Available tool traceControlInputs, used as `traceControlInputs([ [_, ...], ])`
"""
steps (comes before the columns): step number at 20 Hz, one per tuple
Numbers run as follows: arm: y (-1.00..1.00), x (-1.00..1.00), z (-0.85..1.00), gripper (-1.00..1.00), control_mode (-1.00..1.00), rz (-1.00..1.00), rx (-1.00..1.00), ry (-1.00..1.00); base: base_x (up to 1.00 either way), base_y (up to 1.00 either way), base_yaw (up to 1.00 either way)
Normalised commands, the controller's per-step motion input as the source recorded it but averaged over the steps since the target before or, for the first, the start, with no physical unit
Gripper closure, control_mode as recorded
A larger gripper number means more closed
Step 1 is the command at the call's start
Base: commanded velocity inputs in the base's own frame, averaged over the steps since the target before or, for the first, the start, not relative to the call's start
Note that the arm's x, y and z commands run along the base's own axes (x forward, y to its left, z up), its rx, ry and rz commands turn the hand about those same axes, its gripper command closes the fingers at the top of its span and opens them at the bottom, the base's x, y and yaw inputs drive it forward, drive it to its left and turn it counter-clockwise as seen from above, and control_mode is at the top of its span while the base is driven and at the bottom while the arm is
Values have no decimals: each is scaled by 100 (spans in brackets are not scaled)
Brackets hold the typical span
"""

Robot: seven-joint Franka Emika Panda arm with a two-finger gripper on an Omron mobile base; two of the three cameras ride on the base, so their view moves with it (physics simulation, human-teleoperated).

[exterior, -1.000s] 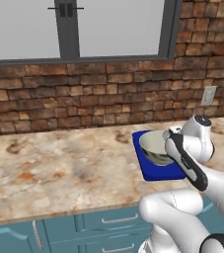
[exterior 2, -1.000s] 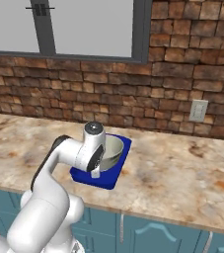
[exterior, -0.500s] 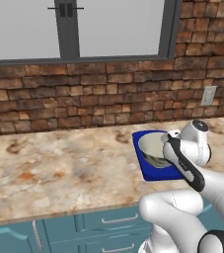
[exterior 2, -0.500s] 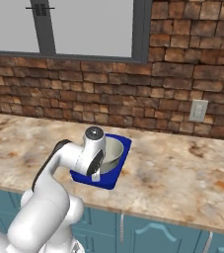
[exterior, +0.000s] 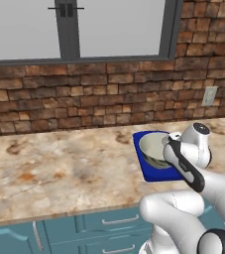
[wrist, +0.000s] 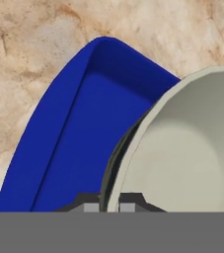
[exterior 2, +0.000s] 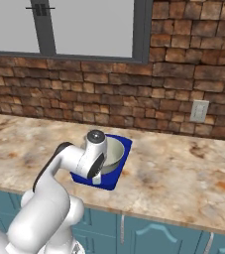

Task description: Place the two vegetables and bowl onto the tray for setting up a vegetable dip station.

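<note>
Bowl held over the blue tray

The pincer (wrist: 108, 205) is pinched tight on the rim of the bowl (wrist: 182, 158), one tip inside the rim and one tip outside. The bowl hangs right in front of the pincer, and the tray (wrist: 69, 133) lies just under it and off to one side of it, on the stone surface (exterior: 59, 168). In the base views the bowl sits over the tray, but I cannot tell if its bottom touches the tray floor. No cucumber or carrot can be seen near the pincer. I think the step in hand is putting the bowl on the tray. The next move should be to make sure the bowl rests flat, then let the rim go gently and lift away without tipping it.
</note>
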Motion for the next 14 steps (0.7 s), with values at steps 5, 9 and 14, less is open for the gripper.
traceControlInputs([
  [5, 0, 0, 0, -100, -100, 0, 0, 0, 0, 0, 0],
  [9, 0, 0, 0, -100, -100, 1, 0, 0, 0, 0, 0],
  [14, -2, 0, 16, -100, -100, 0, 0, 0, 0, 0, 0],
])
